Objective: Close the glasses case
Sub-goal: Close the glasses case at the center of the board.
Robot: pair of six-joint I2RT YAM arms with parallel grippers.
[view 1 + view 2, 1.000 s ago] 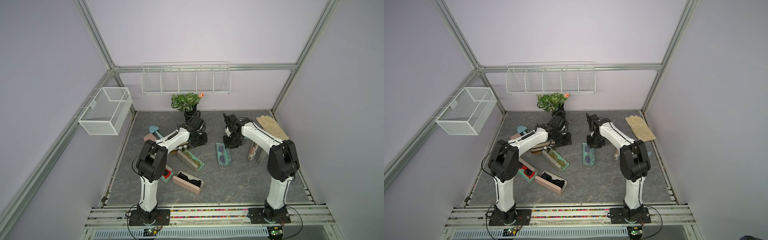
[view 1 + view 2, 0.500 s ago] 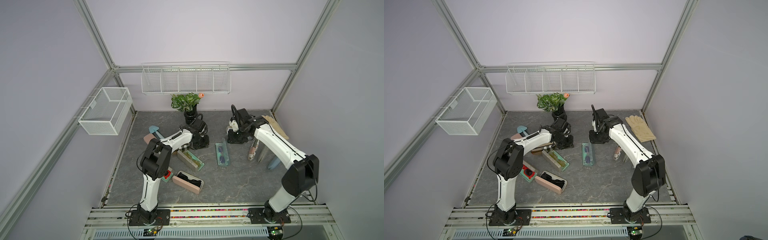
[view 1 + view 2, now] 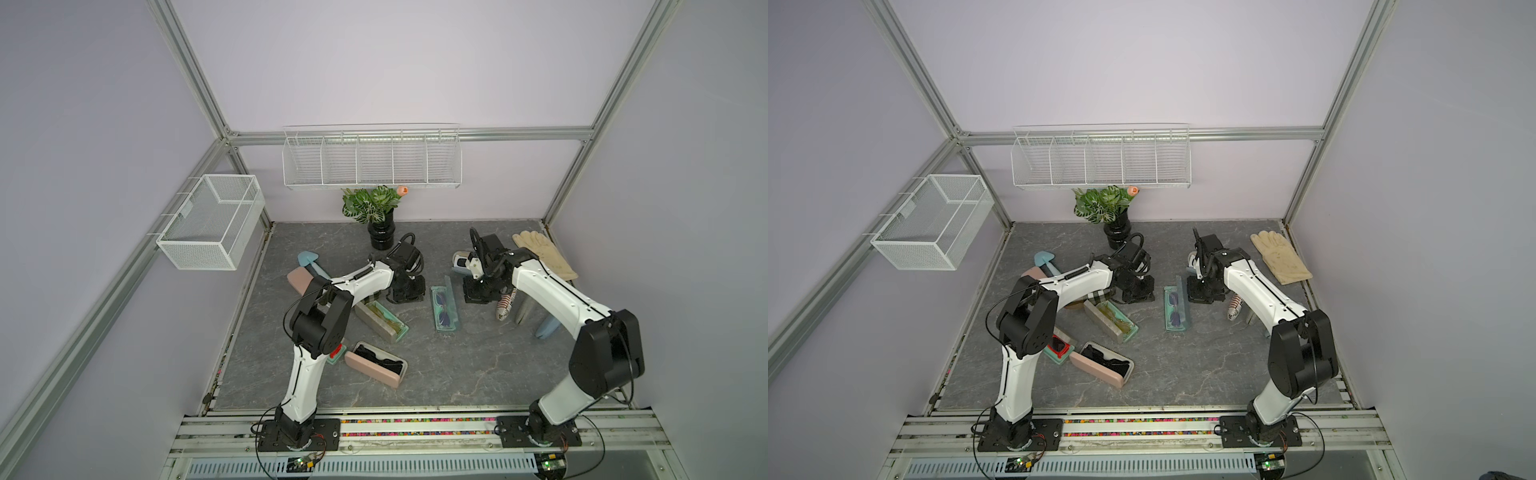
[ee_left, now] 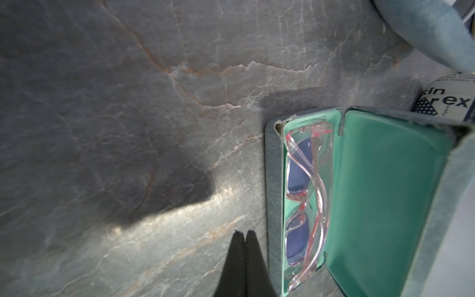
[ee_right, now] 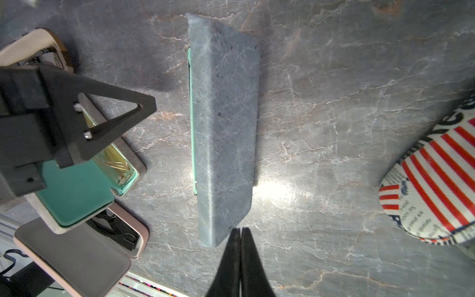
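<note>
The glasses case (image 3: 445,309) (image 3: 1176,309) lies mid-table, blue-grey outside and teal inside. It holds pink-framed glasses (image 4: 305,192) with blue lenses. Its lid (image 5: 223,133) stands raised on the right-hand side, leaving the case part open. My left gripper (image 3: 405,291) (image 4: 243,232) is shut and empty, its tips just off the case's outer wall (image 4: 272,205) on the left. My right gripper (image 3: 478,293) (image 5: 241,228) is shut and empty, its tips at the outer face of the lid near one end. Whether they touch it I cannot tell.
Left of the case lie a grey open case (image 3: 380,322) with yellowish glasses, a pink open case (image 3: 376,363) and a closed pink case (image 3: 300,279). A striped case (image 3: 506,305) and a glove (image 3: 544,255) lie right. A potted plant (image 3: 381,235) stands behind.
My right gripper's jaws have closed, and it has come forward to the lid's outer side while its elbow swung out right. The left gripper has edged forward toward the case.
</note>
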